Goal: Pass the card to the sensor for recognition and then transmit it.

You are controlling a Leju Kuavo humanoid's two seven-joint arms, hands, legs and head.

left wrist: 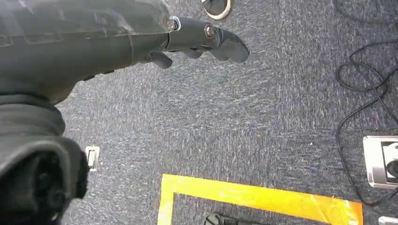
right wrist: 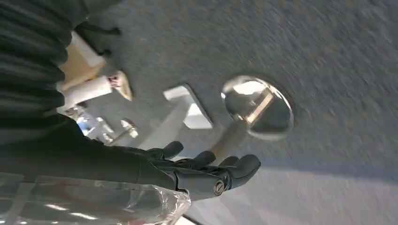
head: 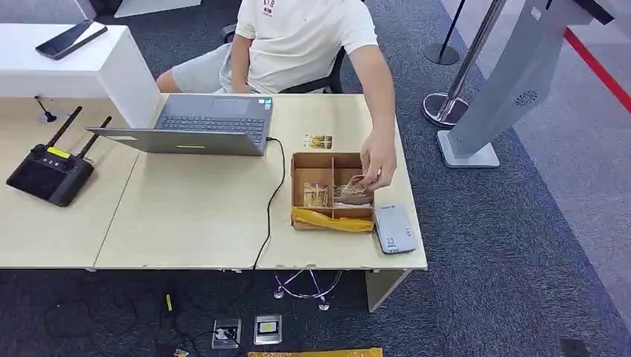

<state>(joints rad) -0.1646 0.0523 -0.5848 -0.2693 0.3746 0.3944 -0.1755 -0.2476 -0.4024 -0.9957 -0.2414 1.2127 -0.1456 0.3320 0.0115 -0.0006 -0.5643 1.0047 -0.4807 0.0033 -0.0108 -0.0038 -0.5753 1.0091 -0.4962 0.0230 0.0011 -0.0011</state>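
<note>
A card (head: 355,183) is being held in a person's hand (head: 379,165) over the far right compartment of the wooden box (head: 300,169) (whether it is resting on the cards beneath, cannot tell). Another card (head: 316,195) is lying in a left compartment, and one more (head: 318,140) is sitting on the table just beyond the box. Yellow tape (head: 332,219) is running along the box's near edge. The grey card sensor (head: 394,228) is lying just beside the box, at the table's near right corner.

The light wood table (head: 193,208) is also carrying an open laptop (head: 205,124), its black cable (head: 269,201) trailing over the near edge, and a black remote controller (head: 50,169) with antennas on the left.

The left hand (left wrist: 202,41) is hanging over dark blue carpet (left wrist: 263,103) near yellow floor tape (left wrist: 263,197), fingers loosely extended, holding nothing. The right hand (right wrist: 206,171) is hanging likewise, fingers gently apart and empty, above a chrome stanchion base (right wrist: 257,107).
</note>
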